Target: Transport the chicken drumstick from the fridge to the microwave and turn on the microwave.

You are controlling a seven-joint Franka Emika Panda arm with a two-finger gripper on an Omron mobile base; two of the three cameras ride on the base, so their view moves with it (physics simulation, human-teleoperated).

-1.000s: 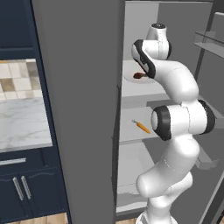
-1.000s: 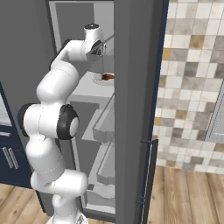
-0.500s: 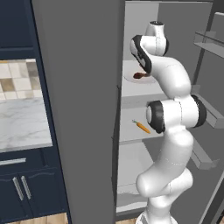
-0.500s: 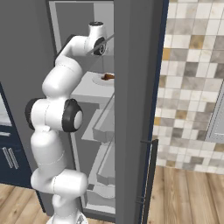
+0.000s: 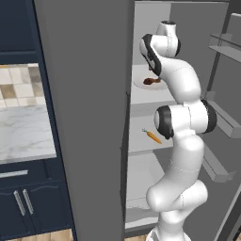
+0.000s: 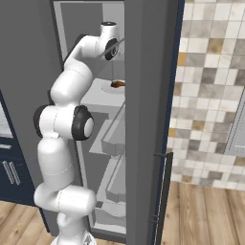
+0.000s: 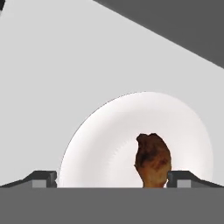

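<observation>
L base: chicken drumstick [image 5: 151, 81] on white plate [image 5: 141, 84], upper shelf of open fridge [image 5: 84, 113]; carrot [image 5: 153, 136] one shelf lower. R base: drumstick [image 6: 117, 84] below gripper. Hand: gripper [image 7: 111, 178] spread wide, nothing held; drumstick [image 7: 152, 160] just inside one fingertip.

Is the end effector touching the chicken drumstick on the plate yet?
Cannot tell. In the hand view the chicken drumstick lies on the white plate right beside one fingertip of the open end effector; no gap shows plainly.

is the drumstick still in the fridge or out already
In. The chicken drumstick lies on a white plate on a shelf inside the fridge, between the open gripper's fingertips, not gripped.
</observation>
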